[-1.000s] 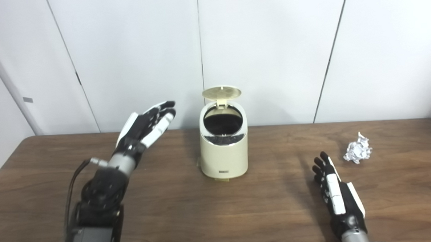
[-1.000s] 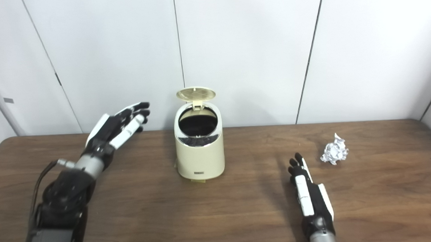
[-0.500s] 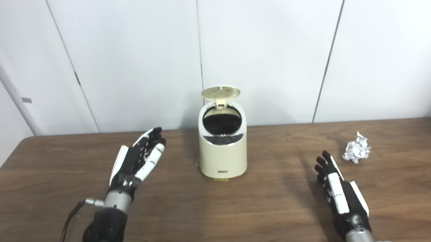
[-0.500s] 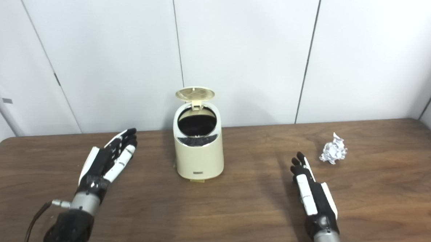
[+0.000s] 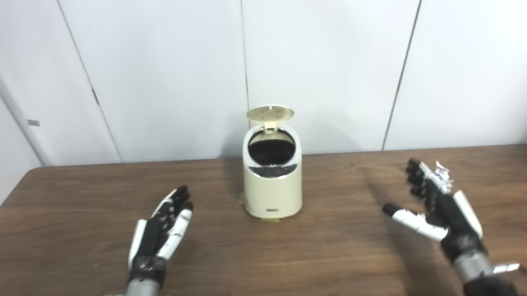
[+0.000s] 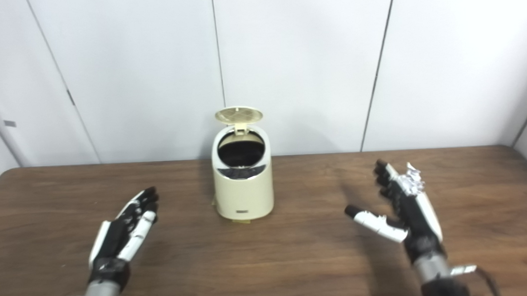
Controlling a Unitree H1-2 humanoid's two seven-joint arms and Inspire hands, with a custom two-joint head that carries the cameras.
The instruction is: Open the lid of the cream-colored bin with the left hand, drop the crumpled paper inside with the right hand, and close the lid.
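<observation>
Two hands and a bin shared the brown wooden table (image 5: 268, 263), which ran across the whole view. Largest on it was the cream-colored bin (image 5: 272, 183), upright at the far middle; its round lid (image 5: 270, 113) stood raised behind the dark open mouth. Right of the bin and nearer the camera, the right hand (image 5: 439, 200) was raised with fingers spread and thumb out to the side, holding nothing. Left of the bin and nearer the camera, the left hand (image 5: 160, 230) lay low over the wood, fingers straight and slightly apart, empty. Smallest, the crumpled paper (image 6: 412, 180) lay well right of the bin, just behind the right hand's fingers and partly hidden by them; whether they touched could not be told.
</observation>
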